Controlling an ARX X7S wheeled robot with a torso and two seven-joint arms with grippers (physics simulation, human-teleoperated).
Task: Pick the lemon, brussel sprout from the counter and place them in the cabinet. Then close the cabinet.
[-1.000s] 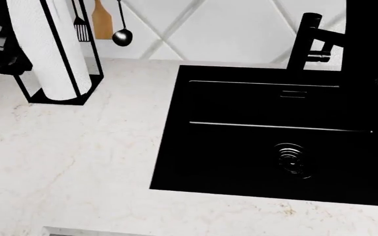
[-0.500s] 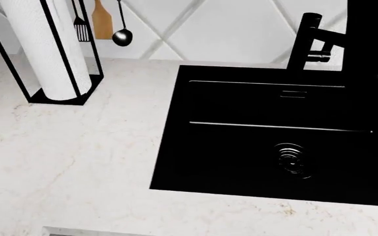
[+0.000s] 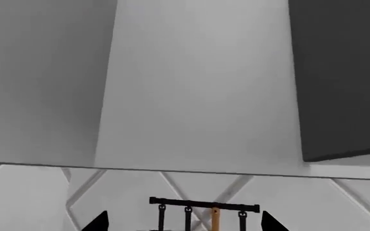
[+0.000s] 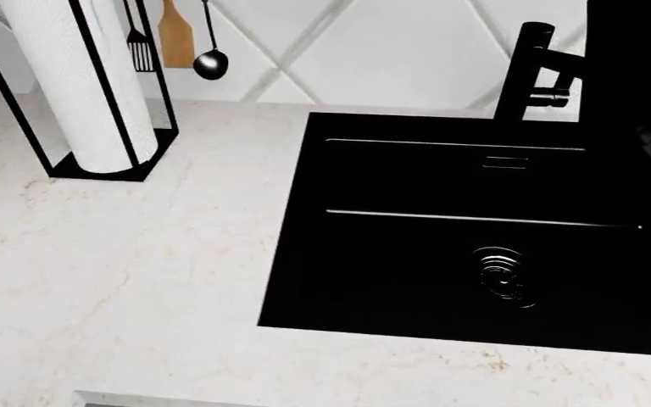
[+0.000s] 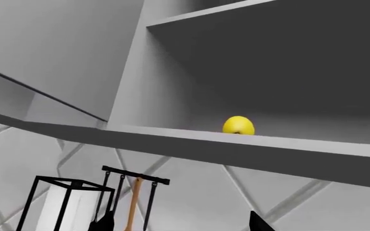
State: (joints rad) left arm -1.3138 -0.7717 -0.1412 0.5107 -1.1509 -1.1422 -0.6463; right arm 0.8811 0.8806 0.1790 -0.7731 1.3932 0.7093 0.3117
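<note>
The lemon (image 5: pixel 238 125) lies on the lowest shelf (image 5: pixel 249 147) of the open cabinet, seen from below in the right wrist view. My right gripper (image 5: pixel 181 226) is below that shelf, open and empty, with only its dark fingertips (image 5: pixel 257 223) showing. Up by the cabinet's pale panels (image 3: pixel 198 96), my left gripper (image 3: pixel 185 226) is also open and holds nothing. The brussel sprout is out of view. In the head view the counter (image 4: pixel 133 254) shows neither fruit nor sprout, and neither gripper shows there.
A black sink (image 4: pixel 461 229) with a faucet (image 4: pixel 529 68) is set in the counter. A paper towel roll in a black wire holder (image 4: pixel 88 93) stands at the back left. Utensils hang on a wall rail (image 3: pixel 204 204). My right arm (image 4: pixel 642 76) is dark at the far right.
The dark part of my left arm at the head view's upper left has risen out of that view. The counter and sink look the same.
</note>
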